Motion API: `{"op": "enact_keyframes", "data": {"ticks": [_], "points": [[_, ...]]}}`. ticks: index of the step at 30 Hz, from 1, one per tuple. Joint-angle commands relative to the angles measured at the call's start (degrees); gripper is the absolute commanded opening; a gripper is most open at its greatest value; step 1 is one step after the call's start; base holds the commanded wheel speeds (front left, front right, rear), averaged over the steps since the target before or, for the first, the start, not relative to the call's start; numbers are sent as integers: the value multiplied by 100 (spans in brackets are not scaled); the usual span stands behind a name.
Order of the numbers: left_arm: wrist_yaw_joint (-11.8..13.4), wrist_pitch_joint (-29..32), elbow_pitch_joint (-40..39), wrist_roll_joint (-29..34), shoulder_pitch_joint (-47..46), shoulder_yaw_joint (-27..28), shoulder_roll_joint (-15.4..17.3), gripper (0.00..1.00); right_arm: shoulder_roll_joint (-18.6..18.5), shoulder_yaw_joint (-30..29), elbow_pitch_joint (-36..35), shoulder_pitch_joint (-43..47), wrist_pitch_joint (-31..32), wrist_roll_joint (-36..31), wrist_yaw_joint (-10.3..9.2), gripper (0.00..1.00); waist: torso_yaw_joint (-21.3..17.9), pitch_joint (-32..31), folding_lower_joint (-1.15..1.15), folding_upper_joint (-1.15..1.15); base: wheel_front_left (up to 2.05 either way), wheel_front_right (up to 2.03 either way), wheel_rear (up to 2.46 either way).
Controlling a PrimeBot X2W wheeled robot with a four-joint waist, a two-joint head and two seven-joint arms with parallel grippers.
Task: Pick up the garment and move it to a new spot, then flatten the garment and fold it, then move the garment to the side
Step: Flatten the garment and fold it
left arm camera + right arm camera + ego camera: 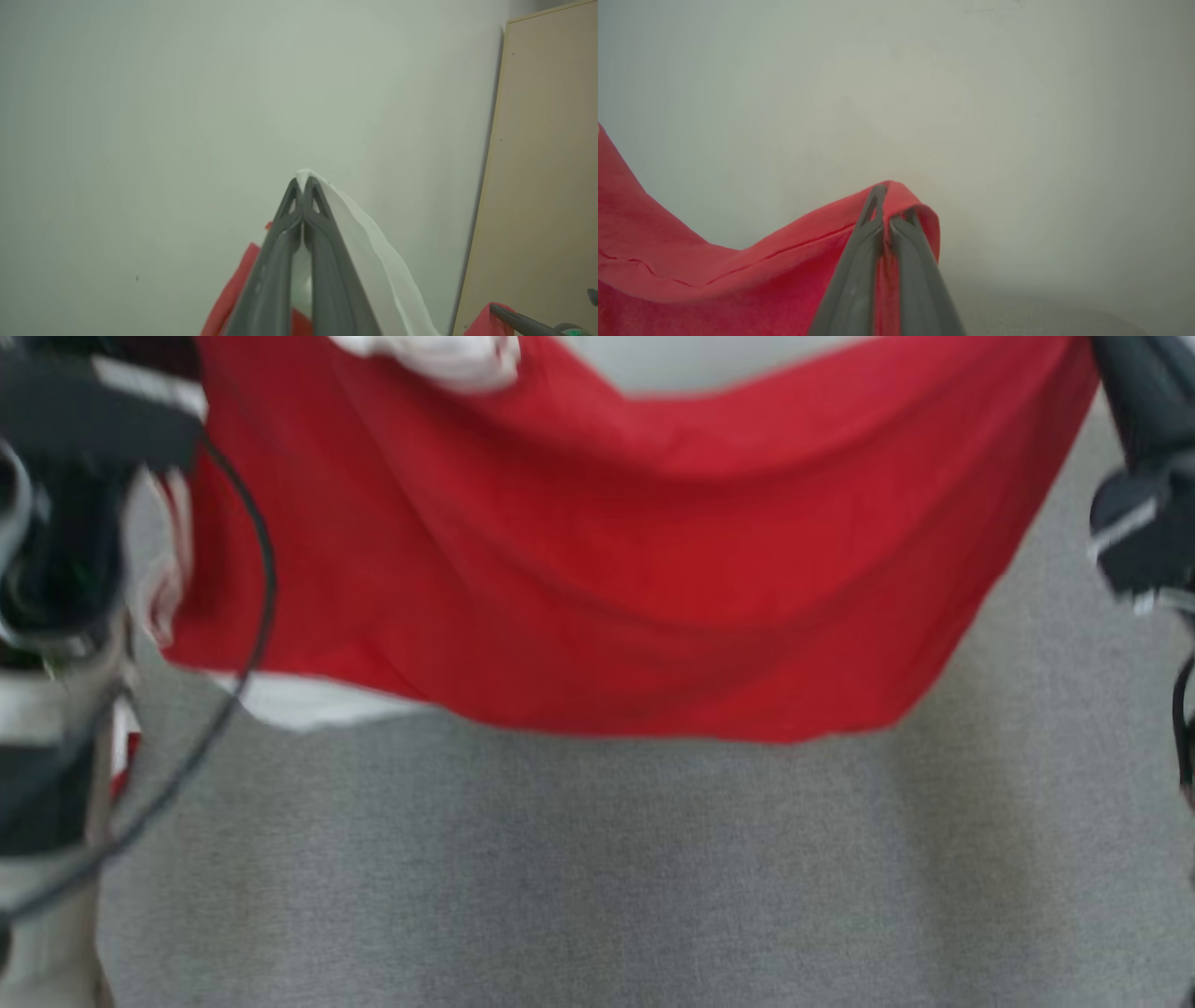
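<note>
1. You're looking at the red-and-white garment (597, 569) hanging spread between both arms above the grey fabric surface (597, 877). Its top edge is sagging in the middle. I can't tell whether the lower hem is touching the surface.
2. Left gripper (302, 184) is pinching a white edge of the garment, fingers pressing together. In the left wrist view, white cloth is draping down the right side of the fingers and red cloth is showing at their left.
3. Right gripper (891, 203) is clamping a red hemmed edge. The cloth is folding over the fingertips and running off to the left of that view.
4. In the head view, white parts of the garment are showing at its top left and under its lower left corner.
5. Left arm (65, 569) is sitting blurred at the left edge, with a black cable (257, 551) looping across the garment's left side. Right arm (1144, 504) is sitting at the right edge.
6. Both wrist cameras are facing a pale wall (140, 116). A beige board (546, 163) is standing at the right of the left wrist view.
</note>
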Motion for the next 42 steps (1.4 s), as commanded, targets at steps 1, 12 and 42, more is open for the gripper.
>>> {"op": "enact_keyframes", "data": {"ticks": [1, 12, 42], "points": [[5, -45, 207, 85, -402, 17, 0, 0, 72, 95, 226, -404, -110, 42, -14, 0, -193, 652, 0, 0, 0, 0, 0], [42, -888, 1434, 550, -2436, 179, -123, 0, 269, 862, 2109, -2827, -1520, -544, -14, 0, -513, 1837, 0, 0, 0, 0, 0], [-24, -2067, 1049, -515, 574, -813, 48, 0, -690, 2435, 3016, -1383, -2948, 491, -14, 0, -106, 1361, 0, 0, 0, 0, 0]]}}
